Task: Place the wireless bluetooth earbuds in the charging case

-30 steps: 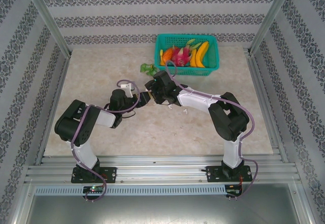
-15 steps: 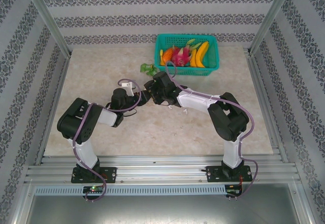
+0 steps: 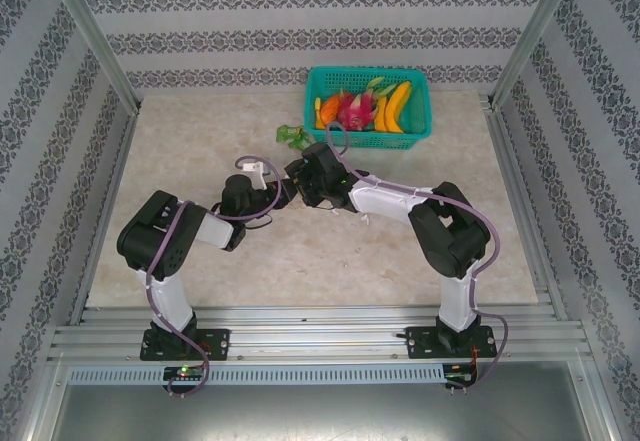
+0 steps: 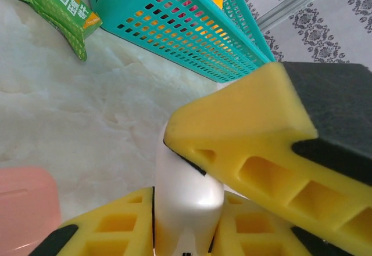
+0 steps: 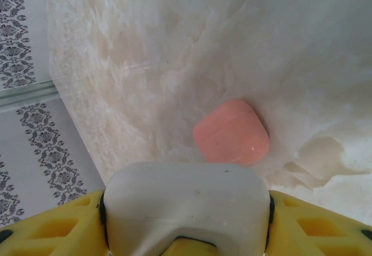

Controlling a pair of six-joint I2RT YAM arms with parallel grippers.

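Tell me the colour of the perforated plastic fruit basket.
Teal plastic basket; top external view shows best.

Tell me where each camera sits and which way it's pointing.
Top external: above and behind the bases, looking down at the table; both arms show.
Left wrist: at the left gripper, facing the teal basket; it clamps the white case.
Right wrist: at the right gripper, facing the table; it holds the white case.
Shared: both wrist views show the pink case.
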